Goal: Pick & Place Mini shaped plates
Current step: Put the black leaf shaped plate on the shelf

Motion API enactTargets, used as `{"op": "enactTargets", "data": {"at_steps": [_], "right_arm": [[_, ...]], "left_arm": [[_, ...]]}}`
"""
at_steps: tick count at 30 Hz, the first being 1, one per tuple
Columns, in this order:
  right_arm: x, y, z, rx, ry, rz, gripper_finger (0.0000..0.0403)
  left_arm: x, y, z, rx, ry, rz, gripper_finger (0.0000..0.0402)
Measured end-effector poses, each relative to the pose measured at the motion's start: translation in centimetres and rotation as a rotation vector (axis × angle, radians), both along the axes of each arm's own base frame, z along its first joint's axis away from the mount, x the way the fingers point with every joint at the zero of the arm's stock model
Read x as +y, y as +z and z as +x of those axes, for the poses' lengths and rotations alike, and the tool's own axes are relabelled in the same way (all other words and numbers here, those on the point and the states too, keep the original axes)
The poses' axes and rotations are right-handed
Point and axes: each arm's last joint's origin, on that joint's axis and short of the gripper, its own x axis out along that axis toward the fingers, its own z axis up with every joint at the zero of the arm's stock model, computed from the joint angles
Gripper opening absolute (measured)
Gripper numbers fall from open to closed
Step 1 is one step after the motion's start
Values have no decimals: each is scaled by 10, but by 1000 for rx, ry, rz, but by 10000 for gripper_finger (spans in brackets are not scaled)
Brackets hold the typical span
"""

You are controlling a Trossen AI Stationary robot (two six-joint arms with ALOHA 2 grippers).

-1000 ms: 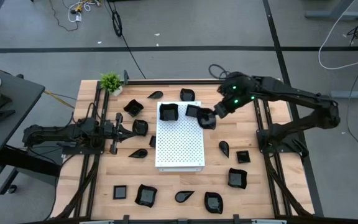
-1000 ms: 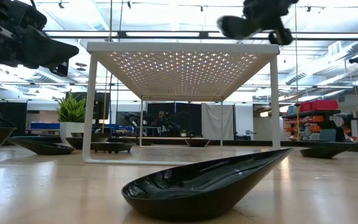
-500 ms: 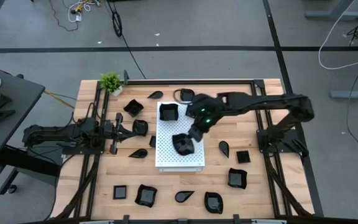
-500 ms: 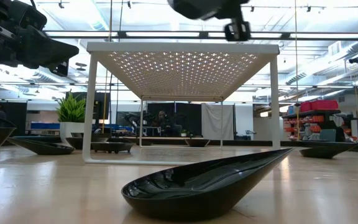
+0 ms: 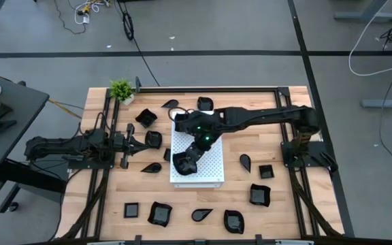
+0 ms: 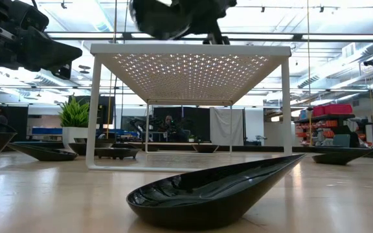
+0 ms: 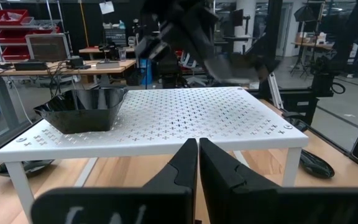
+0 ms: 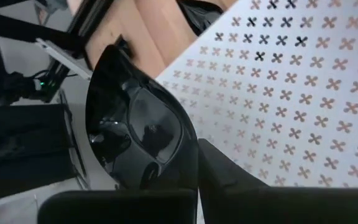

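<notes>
Over the white perforated board (image 5: 206, 163), toward its corner nearest the idle, closed left gripper (image 5: 156, 143), the right gripper (image 5: 190, 156) hangs clenched on a wavy-edged mini plate (image 5: 182, 162), directly above its surface.

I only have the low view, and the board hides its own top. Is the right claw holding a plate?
Observer: Yes. The right claw is shut on a held plate; its wrist view shows the grip.
Operator: Where over the board?
Observer: From above, it is over the board at the corner on the left arm's side, at the end away from the plant.
Operator: Anything on top already?
Observer: Two plates: one sits at the corner nearest the plant, and a small square one beside it at the same end.
Operator: And the left claw?
Observer: The left claw is shut and empty, beside the board.
</notes>
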Motion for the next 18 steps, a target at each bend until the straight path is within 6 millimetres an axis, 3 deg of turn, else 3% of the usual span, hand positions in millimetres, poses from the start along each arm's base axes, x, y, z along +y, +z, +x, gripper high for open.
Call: {"op": "enactTargets", "data": {"at_steps": [18], "right_arm": [[-3,-10,-1,73,-39,-50,0]], "left_arm": [[0,0,0,-1,0,0,21]]}}
